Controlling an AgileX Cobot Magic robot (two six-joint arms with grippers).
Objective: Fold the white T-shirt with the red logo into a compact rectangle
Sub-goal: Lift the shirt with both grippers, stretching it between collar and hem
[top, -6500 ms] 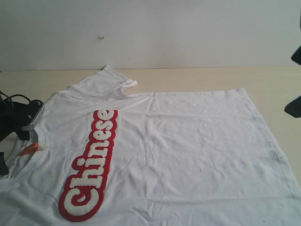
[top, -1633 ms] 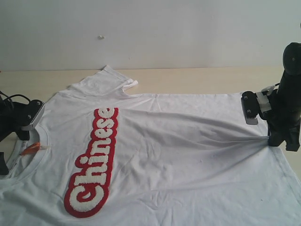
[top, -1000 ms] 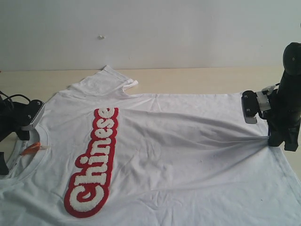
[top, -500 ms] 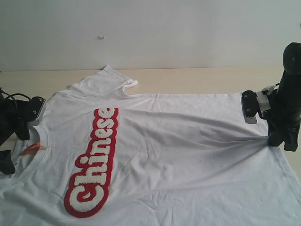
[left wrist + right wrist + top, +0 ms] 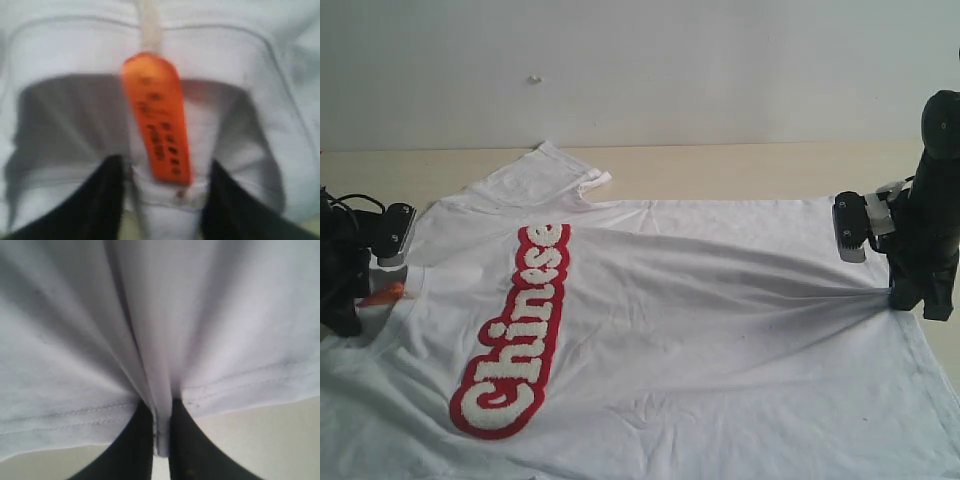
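The white T-shirt (image 5: pixel 720 330) lies spread on the table, collar to the left and hem to the right. Its red logo (image 5: pixel 515 330) reads "Chinese" along the chest. My left gripper (image 5: pixel 352 300) (image 5: pixel 165 167) is at the collar, with bunched collar cloth between its fingers just below the orange neck tag (image 5: pixel 157 115) (image 5: pixel 385 293). My right gripper (image 5: pixel 910 298) (image 5: pixel 161 412) is shut on a pinched fold of the hem, lifted a little off the table. Taut creases run across the cloth between the two grippers.
The beige table (image 5: pixel 720 170) shows bare behind the shirt, ending at a white wall (image 5: pixel 670 70). The far sleeve (image 5: pixel 545 170) lies flat towards the wall. The shirt's near part runs out of the exterior view's bottom edge.
My left gripper was already at the collar and has begun closing on it; the collar has risen and the logo has shifted slightly left. The right gripper has come down and closed on the hem.
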